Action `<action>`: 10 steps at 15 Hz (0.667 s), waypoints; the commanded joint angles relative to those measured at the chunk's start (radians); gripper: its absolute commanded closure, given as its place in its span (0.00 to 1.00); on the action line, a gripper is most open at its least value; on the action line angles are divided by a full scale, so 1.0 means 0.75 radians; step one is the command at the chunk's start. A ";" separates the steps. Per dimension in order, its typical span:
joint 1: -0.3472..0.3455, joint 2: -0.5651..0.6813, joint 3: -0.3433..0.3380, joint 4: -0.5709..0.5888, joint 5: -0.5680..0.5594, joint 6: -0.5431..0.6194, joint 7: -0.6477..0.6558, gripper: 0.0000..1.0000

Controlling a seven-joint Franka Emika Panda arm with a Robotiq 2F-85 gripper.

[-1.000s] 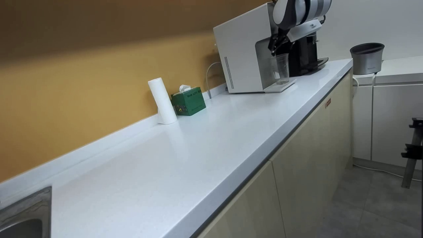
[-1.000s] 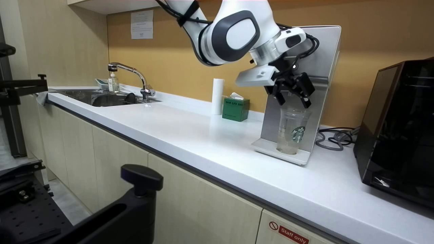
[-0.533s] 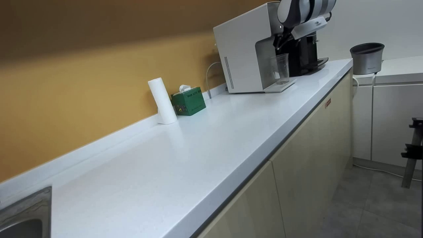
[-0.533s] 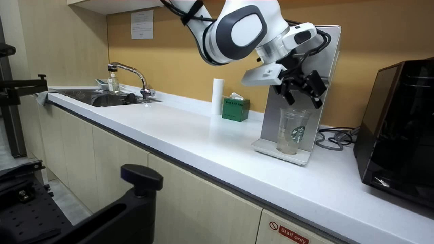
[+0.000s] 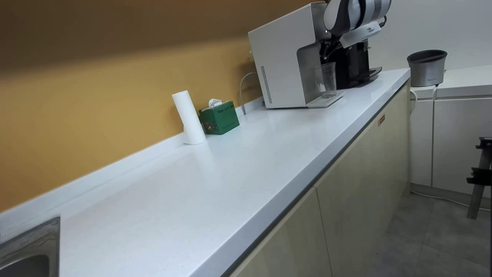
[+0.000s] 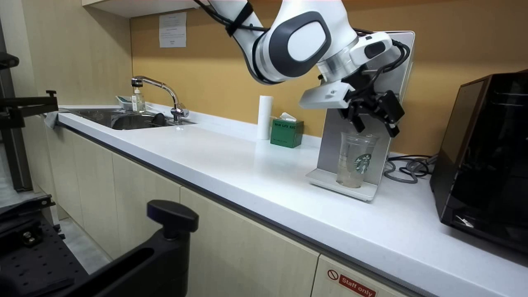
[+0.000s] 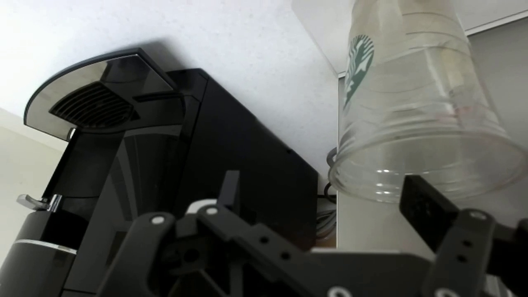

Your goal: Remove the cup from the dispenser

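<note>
The clear tapered cup (image 5: 328,80) stands upright on the base of the white dispenser (image 5: 284,65), in front of its niche. In an exterior view the cup (image 6: 354,163), with a green logo, stands before the dispenser's silver front (image 6: 332,142). My gripper (image 6: 376,128) is open and empty, above the cup's rim and shifted toward the black machine. It also shows, dark and partly hidden, in an exterior view (image 5: 326,54). In the wrist view the cup (image 7: 416,95) is at upper right. The right finger of my gripper (image 7: 324,185) overlaps its rim; contact cannot be told.
A black coffee machine (image 7: 247,144) stands beside the dispenser, also in both exterior views (image 6: 474,156) (image 5: 344,69). Cables (image 6: 412,169) lie between them. A green tissue box (image 6: 286,133) and a paper roll (image 6: 265,117) stand along the wall. The counter's front edge (image 6: 247,210) runs alongside.
My open gripper has moved sideways from above the cup toward the black machine, then slightly lower in the last half second. The cup and dispenser have not moved.
</note>
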 commanded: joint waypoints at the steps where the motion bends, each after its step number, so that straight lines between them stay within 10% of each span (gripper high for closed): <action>1: 0.013 0.049 -0.022 0.066 -0.020 -0.032 0.064 0.00; 3: 0.011 0.056 -0.017 0.072 -0.021 -0.047 0.058 0.00; 4: 0.009 0.054 -0.009 0.070 -0.018 -0.054 0.056 0.25; 10: -0.004 0.034 0.024 0.069 -0.009 -0.119 0.043 0.62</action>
